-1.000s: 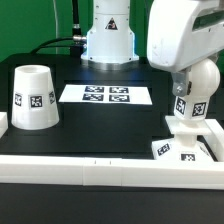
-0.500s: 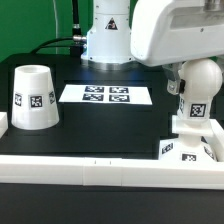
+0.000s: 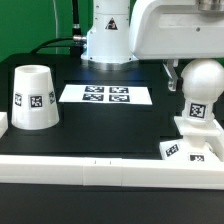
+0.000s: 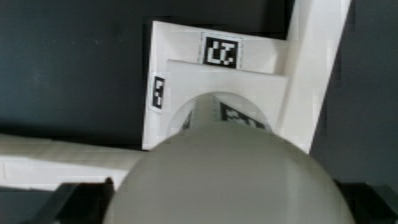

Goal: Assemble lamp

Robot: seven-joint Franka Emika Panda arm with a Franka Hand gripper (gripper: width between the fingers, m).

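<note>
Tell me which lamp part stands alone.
The shade, the tapered cup at the exterior view's left; bulb and base sit together at right.

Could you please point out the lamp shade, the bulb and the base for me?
Shade (image 3: 33, 97): exterior view, on its side wall.
Bulb (image 3: 204, 82): exterior view, on its rounded top.
Base (image 3: 172, 150): exterior view, on its tagged corner.

On the exterior view I see the marker board (image 3: 105, 95) lying flat at the centre of the frame, black tags facing up, on the black table (image 3: 100, 130). A white border (image 3: 90, 166) runs along the table's edge across the lower frame. A green backdrop (image 3: 30, 20) fills the upper left corner.
</note>
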